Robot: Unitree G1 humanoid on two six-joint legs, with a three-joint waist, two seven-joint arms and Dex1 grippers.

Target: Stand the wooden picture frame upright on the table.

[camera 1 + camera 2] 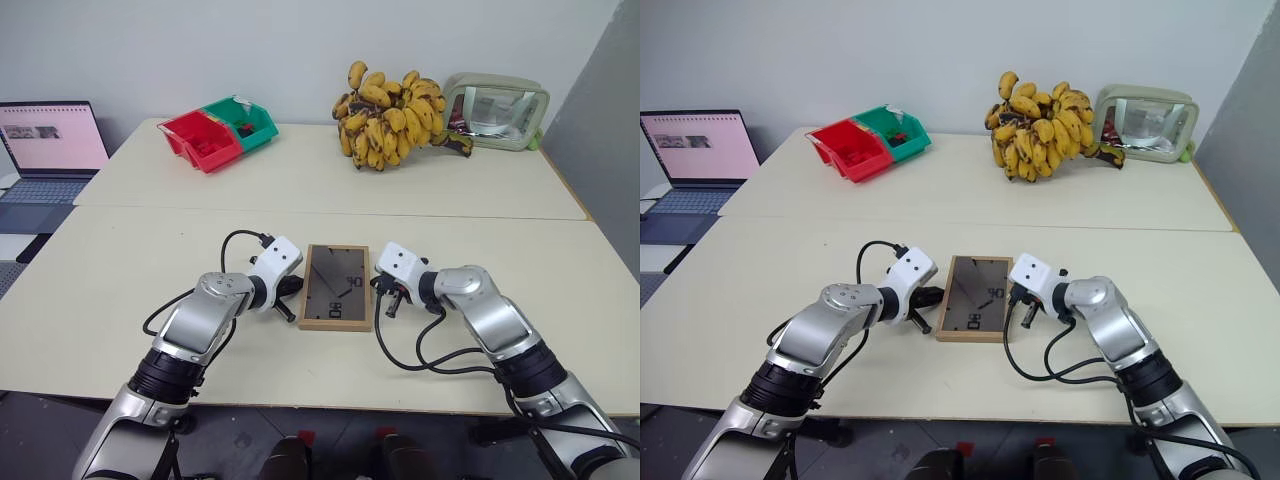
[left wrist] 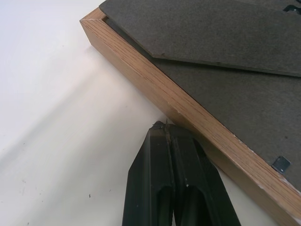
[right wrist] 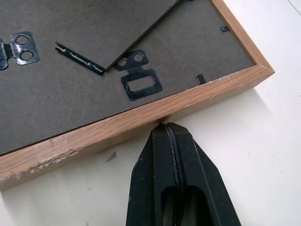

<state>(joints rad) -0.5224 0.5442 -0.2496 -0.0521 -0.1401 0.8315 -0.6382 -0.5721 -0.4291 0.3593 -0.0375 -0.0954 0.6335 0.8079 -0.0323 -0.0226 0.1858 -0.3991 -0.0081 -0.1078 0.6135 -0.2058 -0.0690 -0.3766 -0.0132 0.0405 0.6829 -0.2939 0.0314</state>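
Wooden picture frame [image 1: 336, 287] lies flat between both closed claws.

No text, label, brand or number can be read for certain. The wooden picture frame [image 1: 335, 287] lies back-up, and black metal hangers on its dark back look like digits, perhaps "90" and "08", but they are not digits. The laptop [image 1: 50, 140] screen shows a pink page whose writing is too small to read.
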